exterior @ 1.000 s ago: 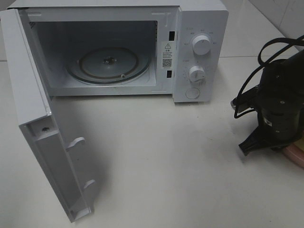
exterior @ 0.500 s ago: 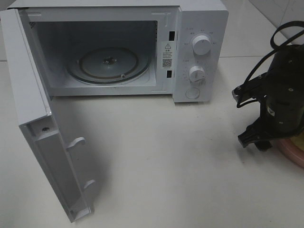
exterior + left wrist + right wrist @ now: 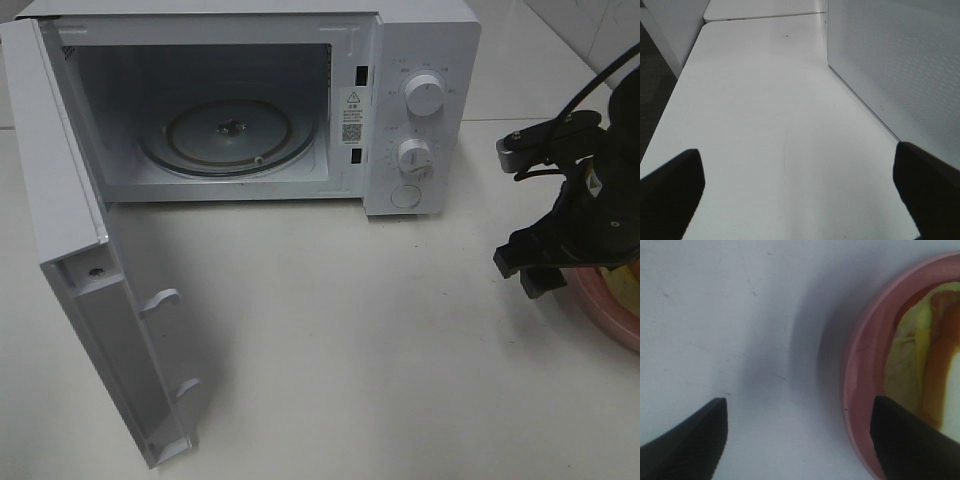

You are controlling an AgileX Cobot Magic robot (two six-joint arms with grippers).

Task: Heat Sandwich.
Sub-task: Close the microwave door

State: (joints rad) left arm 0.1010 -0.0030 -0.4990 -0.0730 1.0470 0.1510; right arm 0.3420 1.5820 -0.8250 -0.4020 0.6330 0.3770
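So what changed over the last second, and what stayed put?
The right gripper shifted slightly up-right in the overhead view, beside the pink plate, and its jaws spread apart; they hold nothing. More of the plate's rim shows now. The microwave, its open door and the sandwich on the plate look unchanged.

A white table (image 3: 380,360) fills most of the exterior high view, its matte top carrying soft grey shadows under even, diffuse light. In the upper right corner of that view, white wall tiles (image 3: 585,25) with thin grout lines rise behind it. The left wrist view shows a seam where 2 tabletops meet, with dark floor (image 3: 655,75) beside the table's edge.
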